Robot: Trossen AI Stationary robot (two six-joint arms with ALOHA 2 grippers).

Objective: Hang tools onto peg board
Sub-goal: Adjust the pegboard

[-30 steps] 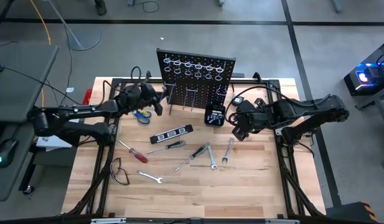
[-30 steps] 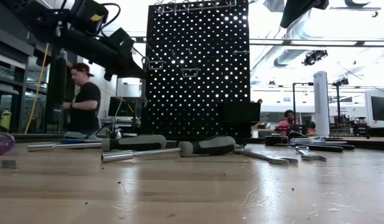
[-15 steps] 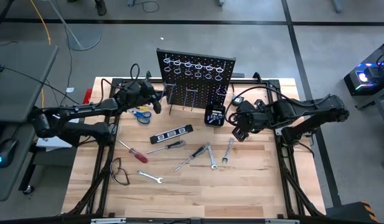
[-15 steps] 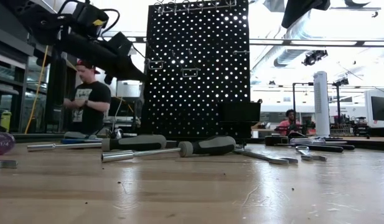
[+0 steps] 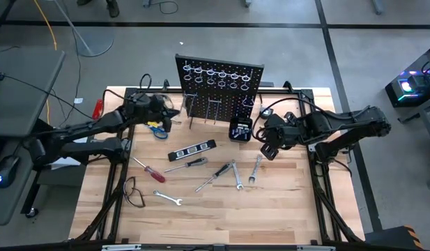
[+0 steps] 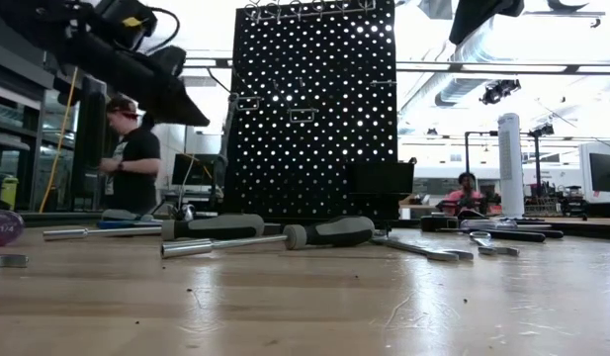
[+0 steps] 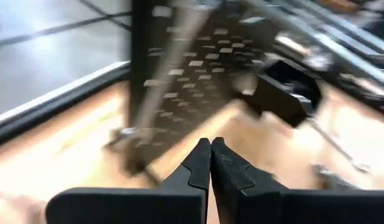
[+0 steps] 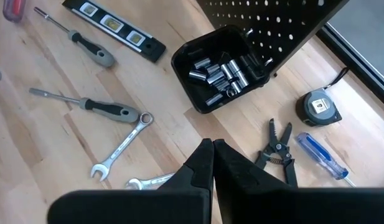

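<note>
Currently between picks: left end effector (image 5: 164, 117), fingers pressed together and empty, sits over the scissors (image 5: 156, 127) at the desk's (image 5: 201, 209) back-left, beside the peg board (image 5: 218, 90). Right end effector (image 5: 267, 148), also closed and empty, waits mid-right. Next: open up, drop onto the scissors' handles.

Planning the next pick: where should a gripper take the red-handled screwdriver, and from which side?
Take the red screwdriver from above, on its thick red handle, fingers across its width. It lies flat and diagonal on the table, nothing touching it; the shaft looks too thin to hold.
</note>
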